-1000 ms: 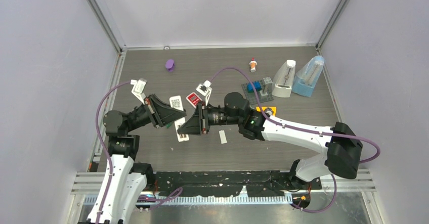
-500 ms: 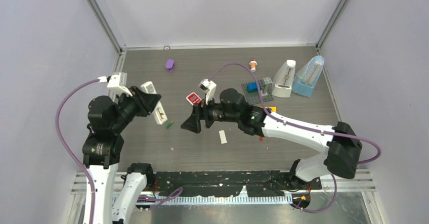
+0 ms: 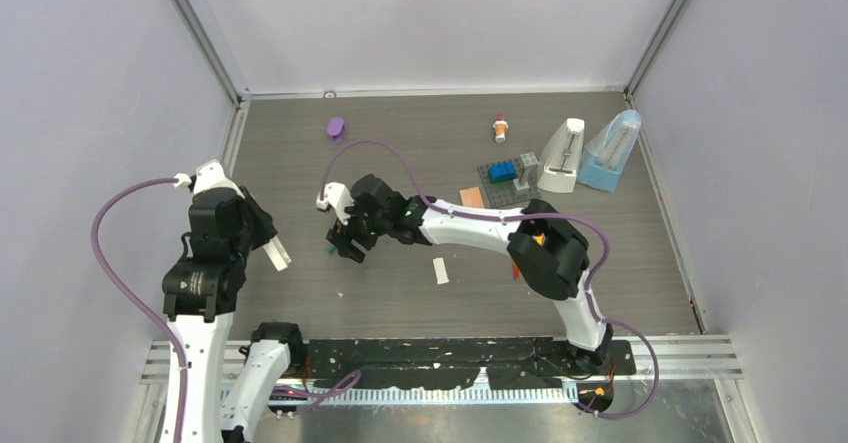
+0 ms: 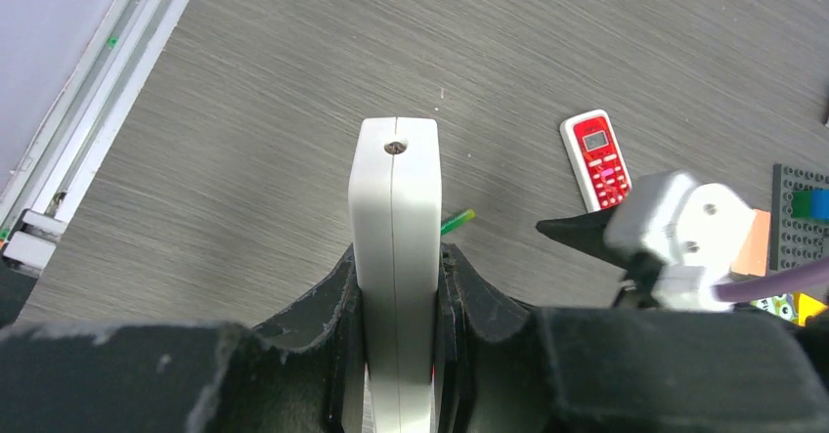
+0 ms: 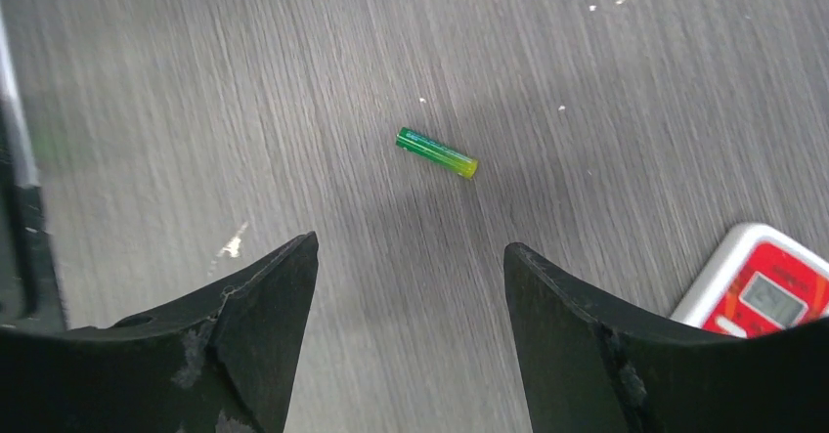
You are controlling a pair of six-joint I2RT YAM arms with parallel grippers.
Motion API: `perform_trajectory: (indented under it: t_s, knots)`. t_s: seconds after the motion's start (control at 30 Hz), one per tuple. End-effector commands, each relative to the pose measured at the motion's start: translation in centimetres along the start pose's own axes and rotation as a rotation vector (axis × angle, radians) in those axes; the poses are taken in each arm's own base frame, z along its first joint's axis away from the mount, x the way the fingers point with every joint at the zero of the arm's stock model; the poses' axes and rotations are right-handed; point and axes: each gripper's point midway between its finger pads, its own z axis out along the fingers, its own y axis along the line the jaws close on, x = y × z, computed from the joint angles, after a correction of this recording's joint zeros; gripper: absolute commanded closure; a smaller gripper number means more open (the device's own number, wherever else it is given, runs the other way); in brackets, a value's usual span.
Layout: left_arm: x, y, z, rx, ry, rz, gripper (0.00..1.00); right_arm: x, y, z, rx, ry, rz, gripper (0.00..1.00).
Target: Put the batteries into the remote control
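Note:
The white remote control stands on edge between the jaws of my left gripper, which is shut on it. In the top view that gripper is at the left of the table with the remote sticking out. A green battery lies loose on the table just ahead of my right gripper, whose jaws stand wide open with nothing between them. From above, the right gripper hovers right beside the battery. The left wrist view shows the battery just beyond the remote.
A small red remote lies near the right gripper. At the back are a purple object, an orange-and-white piece, a brick plate and two metronomes. A white strip lies mid-table.
The two grippers were together at mid-table. The left arm has drawn back left with the white remote. The right gripper has opened and come down over the green battery, now on the table.

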Motion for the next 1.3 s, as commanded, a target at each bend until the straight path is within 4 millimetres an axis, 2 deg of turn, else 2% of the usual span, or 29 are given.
perform_trajectory:
  t_s: [0.0,0.03,0.07,0.1,0.13,0.17,0.2,0.23,0.27,0.3,0.33,0.37,0.5,0.53,0.57,0.6,0.7,0.8,0.9,0.93,0.97,1.0,1.03,1.07,1.1,1.13,1.17,1.27]
  knots:
    - [-1.4,-0.1,0.1,-0.02,-0.031,-0.03,1.0,-2.1,-0.2,1.2,-0.015,-0.043,-0.239,0.25]
    - [-1.4,-0.1,0.2,-0.022,-0.025,-0.031,1.0,-1.2,-0.3,2.1,-0.023,-0.026,-0.243,0.25]
    - [-1.3,-0.1,0.4,-0.027,-0.019,-0.029,1.0,-1.6,-0.3,2.4,-0.026,-0.032,-0.261,0.25]
    - [-1.3,0.0,0.4,-0.035,-0.018,-0.03,1.0,-0.7,-0.2,3.2,-0.043,-0.011,-0.262,0.25]
    - [-1.3,0.2,0.4,-0.048,-0.016,-0.032,1.0,-1.3,-0.3,3.4,-0.047,-0.021,-0.272,0.25]
    - [-1.4,0.3,0.4,-0.052,-0.019,-0.034,1.0,-0.1,0.0,4.1,-0.073,0.014,-0.265,0.24]
    - [-1.5,0.2,0.3,-0.049,-0.025,-0.036,1.0,-1.2,0.0,4.3,-0.076,0.002,-0.274,0.24]
    - [-1.5,0.2,0.3,-0.045,-0.031,-0.037,1.0,0.4,0.0,5.2,-0.083,0.051,-0.266,0.24]
    - [-1.6,0.1,0.3,-0.038,-0.041,-0.037,1.0,-0.5,-0.1,5.4,-0.072,0.042,-0.276,0.25]
    - [-1.6,0.1,0.3,-0.037,-0.044,-0.035,1.0,0.6,-0.2,6.1,-0.072,0.072,-0.274,0.25]
    - [-1.6,0.2,0.3,-0.04,-0.047,-0.033,1.0,0.0,-0.4,6.3,-0.053,0.069,-0.28,0.25]
    - [-1.5,0.3,0.3,-0.043,-0.048,-0.032,1.0,0.8,-0.4,6.8,-0.051,0.091,-0.276,0.25]
    - [-1.5,0.7,0.3,-0.058,-0.051,-0.024,1.0,1.4,-1.0,7.6,-0.032,0.122,-0.275,0.26]
    - [-1.6,0.7,0.3,-0.061,-0.056,-0.024,1.0,2.2,-1.0,7.8,-0.035,0.151,-0.269,0.27]
    - [-1.7,0.8,0.2,-0.064,-0.062,-0.025,1.0,1.9,-1.1,7.8,-0.034,0.15,-0.274,0.28]
    - [-1.8,0.8,0.2,-0.063,-0.067,-0.024,1.0,2.8,-1.0,8.0,-0.044,0.174,-0.271,0.3]
    - [-2.0,0.7,0.1,-0.061,-0.075,-0.022,1.0,3.1,-1.1,8.3,-0.048,0.197,-0.272,0.4]
    - [-2.0,0.8,0.1,-0.062,-0.074,-0.019,1.0,3.8,-1.3,8.4,-0.04,0.228,-0.261,0.61]
    - [-1.8,0.6,0.3,-0.056,-0.068,-0.02,1.0,3.9,-1.6,7.8,-0.012,0.233,-0.259,0.73]
    - [-1.7,0.6,0.4,-0.056,-0.064,-0.021,1.0,4.5,-1.6,7.8,-0.008,0.23,-0.255,0.74]
    - [-1.6,0.6,0.5,-0.053,-0.06,-0.022,1.0,3.2,-1.7,7.4,0.008,0.19,-0.261,0.79]
    - [-1.5,0.5,0.6,-0.05,-0.059,-0.026,1.0,3.8,-1.7,7.2,0.009,0.197,-0.251,0.81]
    - [-1.5,0.5,0.6,-0.047,-0.058,-0.028,1.0,2.6,-1.7,6.7,0.018,0.165,-0.251,0.85]
    - [-1.4,0.4,0.6,-0.045,-0.056,-0.029,1.0,2.8,-1.6,6.5,0.02,0.164,-0.234,0.86]
    - [-1.3,0.4,0.7,-0.041,-0.055,-0.029,1.0,1.6,-1.5,6.0,0.025,0.13,-0.232,0.89]
    - [-1.3,0.3,0.6,-0.038,-0.055,-0.03,1.0,1.9,-1.3,5.9,0.022,0.13,-0.212,0.9]
    - [-1.3,0.3,0.6,-0.035,-0.054,-0.03,1.0,1.0,-1.2,5.4,0.026,0.105,-0.194,0.91]
    - [-1.3,0.0,0.5,-0.019,-0.056,-0.033,1.0,0.7,-1.2,4.3,0.046,0.111,-0.157,0.92]
